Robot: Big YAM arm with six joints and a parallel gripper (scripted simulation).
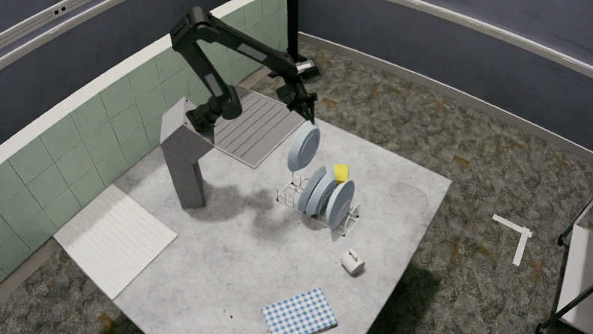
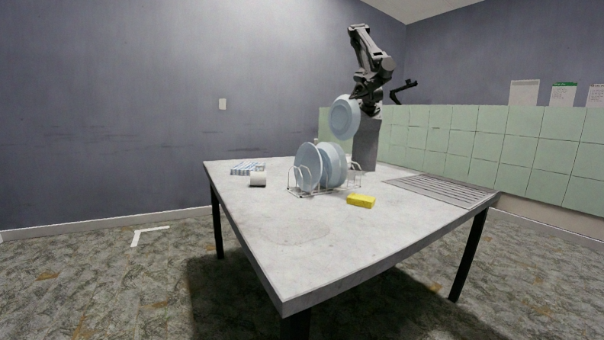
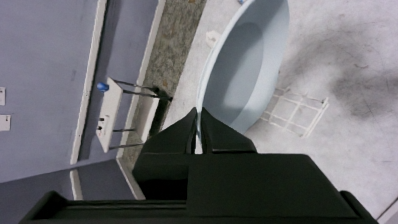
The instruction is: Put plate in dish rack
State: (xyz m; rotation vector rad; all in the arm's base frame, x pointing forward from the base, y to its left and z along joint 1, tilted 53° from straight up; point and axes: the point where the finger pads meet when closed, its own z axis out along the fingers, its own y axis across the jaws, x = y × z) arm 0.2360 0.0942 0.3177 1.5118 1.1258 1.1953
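Note:
My gripper point(image 1: 308, 117) is shut on the top rim of a pale blue plate point(image 1: 304, 146), which hangs on edge in the air above the wall-side end of the white wire dish rack point(image 1: 317, 202). The held plate also shows in the exterior view point(image 2: 344, 117) and in the wrist view point(image 3: 245, 65), where my fingers pinch its rim. Three pale blue plates point(image 1: 327, 195) stand upright in the rack, filling its front part. The slots at the rack's wall-side end point(image 1: 290, 189) stand empty, below the held plate.
A yellow sponge point(image 1: 341, 172) lies right behind the rack. A white mug point(image 1: 353, 262) lies on its side toward the front edge. A blue checked cloth point(image 1: 299, 312) sits at the front edge. The grey arm pedestal point(image 1: 182, 157), a grey draining board point(image 1: 257, 124) and a white board point(image 1: 114, 238) lie to the left.

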